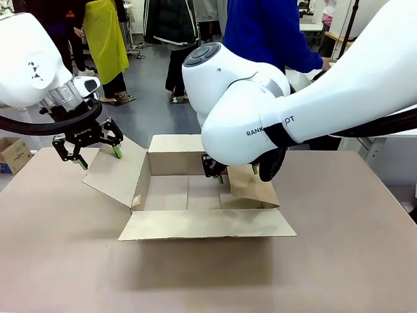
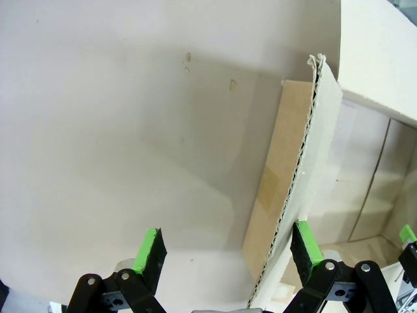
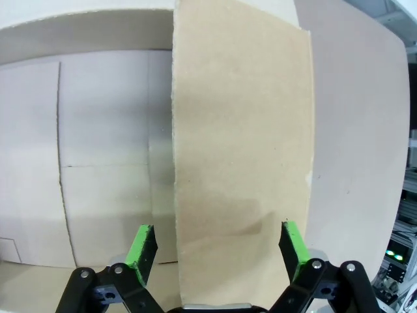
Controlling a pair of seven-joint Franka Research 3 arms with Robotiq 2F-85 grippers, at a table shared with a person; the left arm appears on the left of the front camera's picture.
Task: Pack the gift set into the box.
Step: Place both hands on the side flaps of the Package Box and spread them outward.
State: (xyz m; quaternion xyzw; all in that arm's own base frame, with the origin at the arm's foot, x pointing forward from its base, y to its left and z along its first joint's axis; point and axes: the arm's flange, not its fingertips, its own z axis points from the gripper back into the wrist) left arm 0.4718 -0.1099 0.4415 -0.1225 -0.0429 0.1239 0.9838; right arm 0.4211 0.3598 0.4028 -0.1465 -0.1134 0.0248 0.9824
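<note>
Centrally on tabletop (image 1: 339, 261): large brown corrugated cardboard carton (image 1: 202, 223), flaps open. Left claw (image 1: 100, 156) apart, straddling left flap (image 1: 114, 173); right claw (image 3: 218, 244) apart around right flap (image 3: 241, 163).

- Carton (image 1: 207, 223): plain brown corrugated cardboard, unprinted.
- Table (image 1: 58, 261): uniform pale tan.
- Left gripper (image 2: 228, 242), right gripper (image 3: 217, 240): black, with bright green pads (image 2: 148, 251).
- Left arm (image 1: 26, 59), right arm (image 1: 339, 85): white, the right with black lettering.
- Small box (image 1: 13, 154), beyond the table's left edge: brown, blue print.
</note>
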